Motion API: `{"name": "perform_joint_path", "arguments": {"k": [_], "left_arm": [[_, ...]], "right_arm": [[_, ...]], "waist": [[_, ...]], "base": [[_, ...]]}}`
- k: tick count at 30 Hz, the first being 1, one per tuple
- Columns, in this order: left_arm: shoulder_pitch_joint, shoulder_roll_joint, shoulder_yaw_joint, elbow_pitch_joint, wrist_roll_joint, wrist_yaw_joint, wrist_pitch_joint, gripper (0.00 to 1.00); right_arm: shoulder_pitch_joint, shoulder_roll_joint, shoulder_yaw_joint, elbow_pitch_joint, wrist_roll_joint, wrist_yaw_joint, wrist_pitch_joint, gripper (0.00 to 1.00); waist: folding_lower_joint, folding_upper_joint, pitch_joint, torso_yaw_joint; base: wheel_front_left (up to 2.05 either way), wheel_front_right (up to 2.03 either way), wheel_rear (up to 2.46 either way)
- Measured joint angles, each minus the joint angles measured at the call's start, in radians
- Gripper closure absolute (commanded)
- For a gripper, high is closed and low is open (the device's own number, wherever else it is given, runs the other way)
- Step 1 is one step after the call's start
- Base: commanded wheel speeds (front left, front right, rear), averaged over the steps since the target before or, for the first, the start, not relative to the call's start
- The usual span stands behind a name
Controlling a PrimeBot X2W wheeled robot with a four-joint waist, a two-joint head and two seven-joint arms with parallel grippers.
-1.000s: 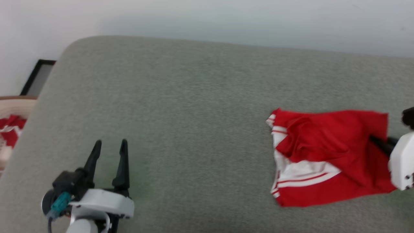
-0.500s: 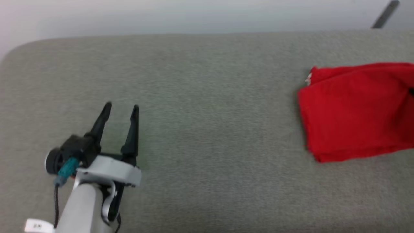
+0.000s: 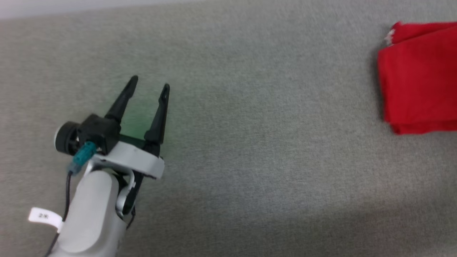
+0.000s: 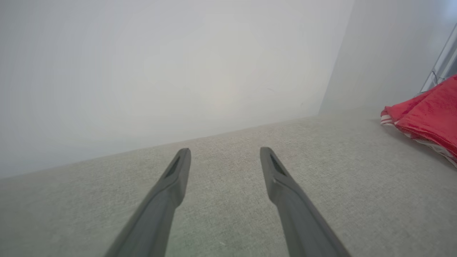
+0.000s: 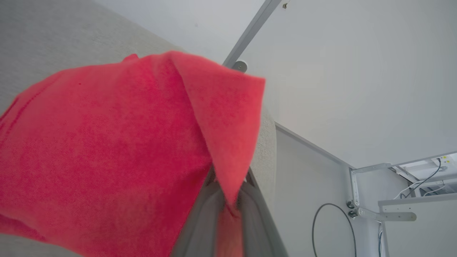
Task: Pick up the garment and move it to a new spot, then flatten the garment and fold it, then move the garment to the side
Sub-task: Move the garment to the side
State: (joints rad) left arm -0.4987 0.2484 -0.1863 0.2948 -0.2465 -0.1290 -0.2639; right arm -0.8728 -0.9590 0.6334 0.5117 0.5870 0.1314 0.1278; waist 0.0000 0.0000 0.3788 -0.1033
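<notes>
— What changed?
— The garment (image 3: 417,75), white sleeves showing a second earlier, lay folded red on the cushion's (image 3: 250,150) right.
— Claws?
— Right claw (image 5: 229,200) pinched its edge; left claw (image 3: 149,82) gaped, empty.

Folded red garment (image 3: 417,76), plain face up, on grey surface (image 3: 250,142) at right; striped trim peeking.

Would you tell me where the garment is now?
The garment is at the head view's right edge on the grey cushion, far from the left gripper, pinched by the right gripper.
</notes>
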Motion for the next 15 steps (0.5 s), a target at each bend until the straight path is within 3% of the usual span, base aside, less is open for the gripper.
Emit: {"name": "perform_joint_path", "arguments": {"k": [8, 15], "left_arm": [[-0.055, 0.028, -0.033, 0.007, -0.009, 0.0, 0.0, 0.0], [-0.082, 0.043, -0.064, 0.011, -0.016, 0.0, 0.0, 0.0]], "right_arm": [[-0.087, 0.002, 0.016, 0.171, -0.119, 0.0, -0.123, 1.0], [-0.137, 0.061, -0.015, 0.342, -0.231, 0.0, -0.19, 1.0]], "waist": [[0.0, 0.0, 0.078, -0.042], [0.0, 0.0, 0.129, -0.054]], "base": [[0.0, 0.0, 0.0], [0.0, 0.0, 0.0]]}}
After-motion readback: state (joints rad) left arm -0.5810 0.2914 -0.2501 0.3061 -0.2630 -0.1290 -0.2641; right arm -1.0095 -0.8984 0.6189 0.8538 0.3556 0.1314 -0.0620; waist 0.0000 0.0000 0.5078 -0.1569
